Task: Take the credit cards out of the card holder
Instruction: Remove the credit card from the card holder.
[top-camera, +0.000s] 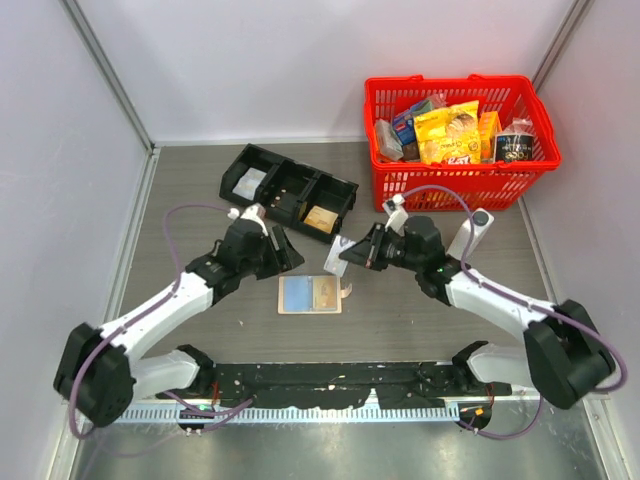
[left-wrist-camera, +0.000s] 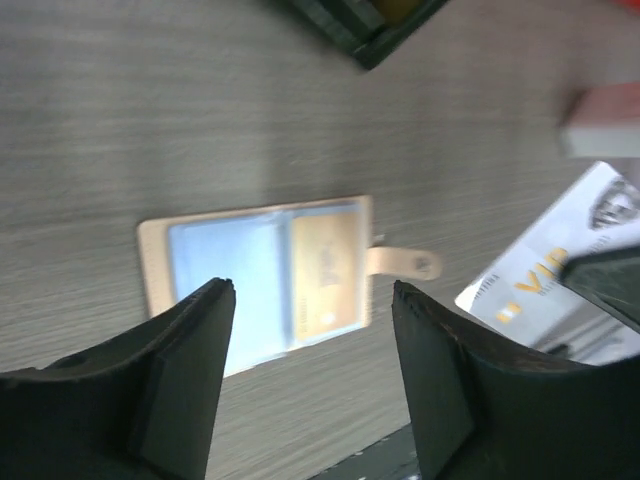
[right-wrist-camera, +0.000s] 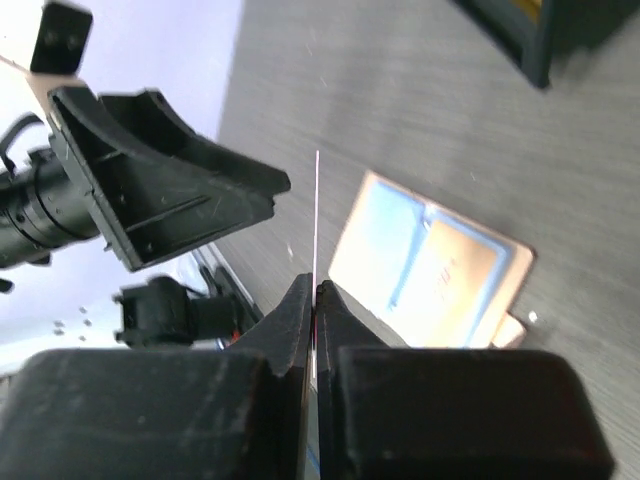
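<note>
The card holder (top-camera: 310, 295) lies open and flat on the table between the arms, its tab (left-wrist-camera: 405, 263) pointing right. Its left inner face is light blue, and a yellowish credit card (left-wrist-camera: 325, 265) sits in its right pocket. My right gripper (top-camera: 357, 252) is shut on a grey-white credit card (top-camera: 337, 257), held in the air above the holder's right end; in the right wrist view this card (right-wrist-camera: 317, 215) shows edge-on. My left gripper (top-camera: 290, 252) hovers open over the holder's left part with nothing between its fingers (left-wrist-camera: 205, 330).
A black three-compartment tray (top-camera: 288, 188) with flat packets lies behind the left gripper. A red basket (top-camera: 460, 130) full of packaged goods stands at the back right. Grey walls close in the left and right sides.
</note>
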